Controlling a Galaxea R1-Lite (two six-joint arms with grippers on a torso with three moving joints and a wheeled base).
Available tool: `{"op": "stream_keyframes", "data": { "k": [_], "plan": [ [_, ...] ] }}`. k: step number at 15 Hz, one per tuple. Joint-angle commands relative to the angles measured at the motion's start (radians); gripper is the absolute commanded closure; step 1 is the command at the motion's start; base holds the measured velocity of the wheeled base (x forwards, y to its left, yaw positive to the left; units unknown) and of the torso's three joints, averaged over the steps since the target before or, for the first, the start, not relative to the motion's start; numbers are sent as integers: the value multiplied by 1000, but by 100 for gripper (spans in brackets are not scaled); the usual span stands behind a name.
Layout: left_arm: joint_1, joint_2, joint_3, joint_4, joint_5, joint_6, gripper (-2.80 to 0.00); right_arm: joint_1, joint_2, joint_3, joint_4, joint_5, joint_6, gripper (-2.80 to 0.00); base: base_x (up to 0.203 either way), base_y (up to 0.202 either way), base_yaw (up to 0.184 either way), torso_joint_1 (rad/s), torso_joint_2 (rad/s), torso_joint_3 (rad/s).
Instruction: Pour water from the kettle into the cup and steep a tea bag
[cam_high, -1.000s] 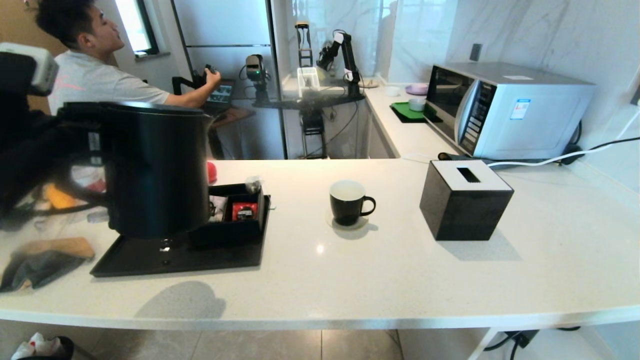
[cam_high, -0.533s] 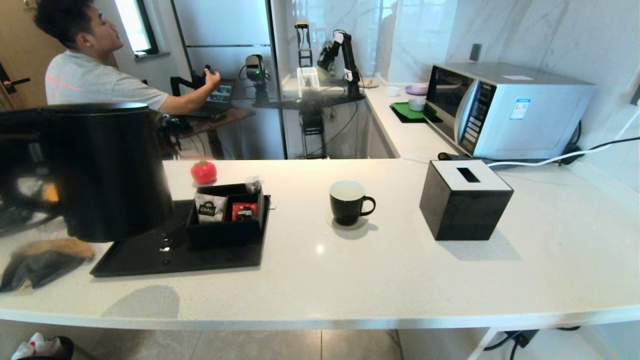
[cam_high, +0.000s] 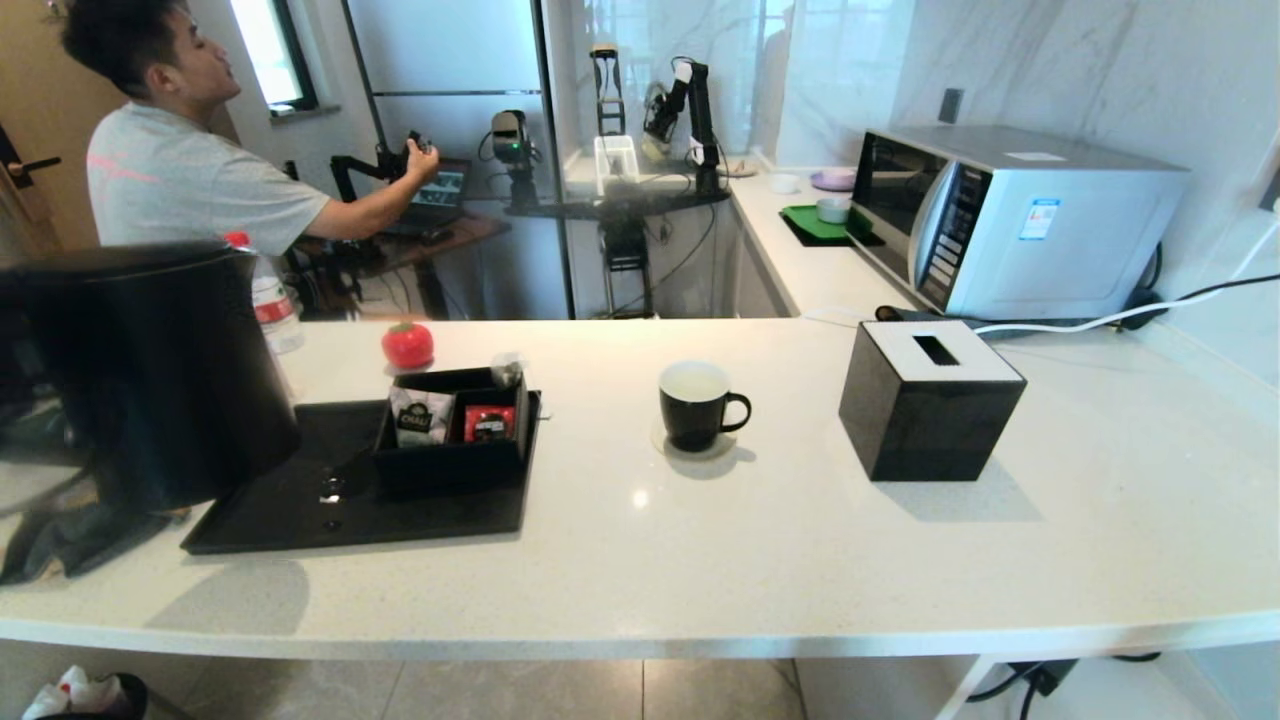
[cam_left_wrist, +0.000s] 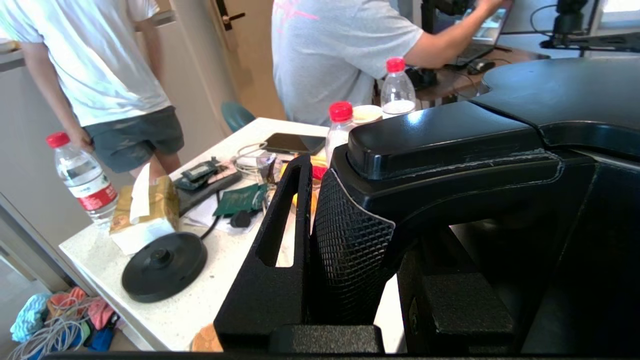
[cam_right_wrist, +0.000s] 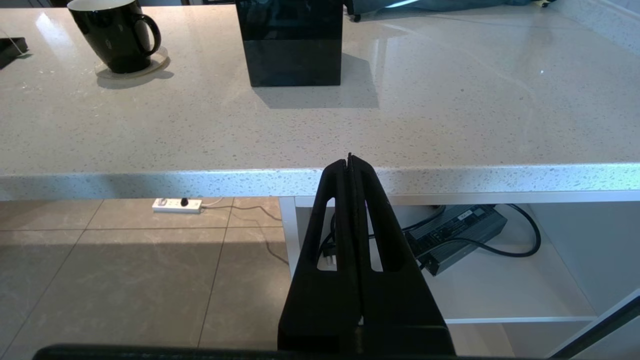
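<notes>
The large black kettle (cam_high: 150, 370) hangs upright at the far left of the head view, over the left end of the black tray (cam_high: 300, 525). My left gripper (cam_left_wrist: 357, 225) is shut on its loop handle (cam_left_wrist: 440, 145), with the lid (cam_left_wrist: 550, 95) just beyond. The black cup (cam_high: 697, 405) with a white inside stands on a clear coaster mid-counter, well right of the kettle, and the right wrist view shows the cup (cam_right_wrist: 112, 35) too. My right gripper (cam_right_wrist: 350, 162) is shut and empty, low in front of the counter's edge. The tea bag is in the black box on the tray.
A black box (cam_high: 450, 460) on the tray holds a white packet and a red packet. A black tissue box (cam_high: 930, 400) stands right of the cup, with a microwave (cam_high: 1010, 215) behind. The kettle's base (cam_left_wrist: 164, 266), bottles and clutter lie on the left side table. A person sits behind.
The kettle has swung left and come down a little in my left gripper, uncovering the packet box, a red ball and a bottle. The cup and the right arm have not moved.
</notes>
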Motion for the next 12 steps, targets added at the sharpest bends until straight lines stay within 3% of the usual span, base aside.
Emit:
{"op": "stream_keyframes", "data": {
  "k": [1, 8, 12],
  "plan": [
    [17, 123, 18, -117, 1, 2, 0, 0, 1, 0, 0, 0, 0, 0, 0, 0, 0, 0, 0, 0],
    [51, 390, 21, -445, -2, 6, 0, 0, 1, 0, 0, 0, 0, 0, 0, 0, 0, 0, 0, 0],
    [50, 480, 9, -481, -1, 1, 0, 0, 1, 0, 0, 0, 0, 0, 0, 0, 0, 0, 0, 0]
  ]
}}
